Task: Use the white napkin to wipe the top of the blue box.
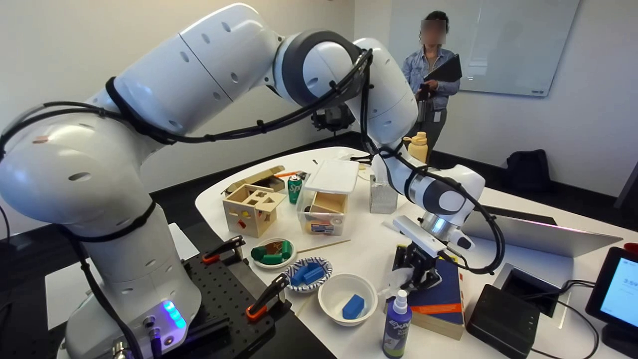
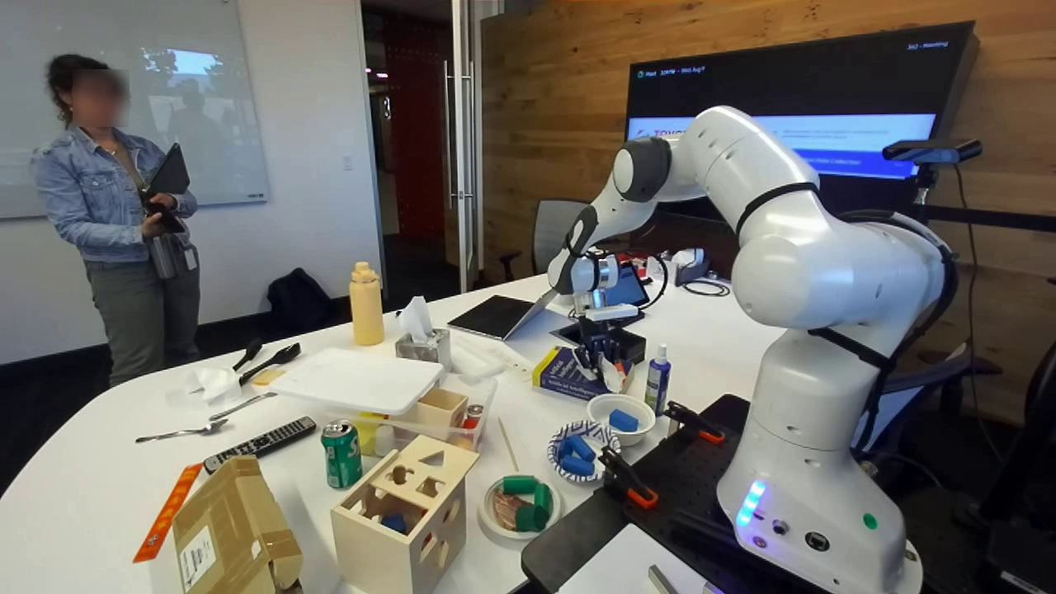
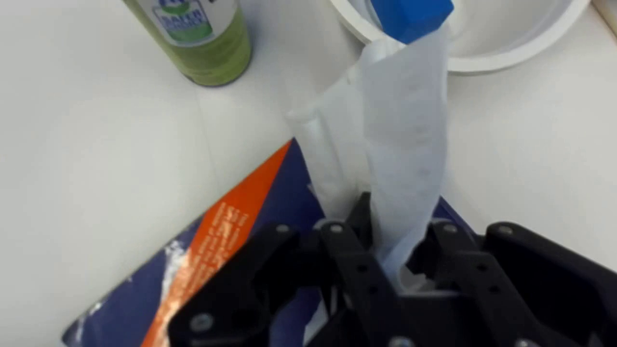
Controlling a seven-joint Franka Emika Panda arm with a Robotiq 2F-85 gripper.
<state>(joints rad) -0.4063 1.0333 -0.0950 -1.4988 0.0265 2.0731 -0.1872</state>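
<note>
Black jaws, narrowly parted, grip the white napkin (image 3: 407,130) over the blue box (image 3: 219,241).

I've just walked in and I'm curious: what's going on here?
A robot arm has a white napkin pinched in its gripper, which is over a thick blue book, apparently to wipe its top. Whether the napkin actually touches it is hard to tell. A person stands beyond the table.

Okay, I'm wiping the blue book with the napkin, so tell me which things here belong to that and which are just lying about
For the job:
gripper
napkin, held in it
blue book, the "box" to wipe

Just lying about, among others:
spray bottle
white bowl
blue block
soda can
remote
tissue box
</note>
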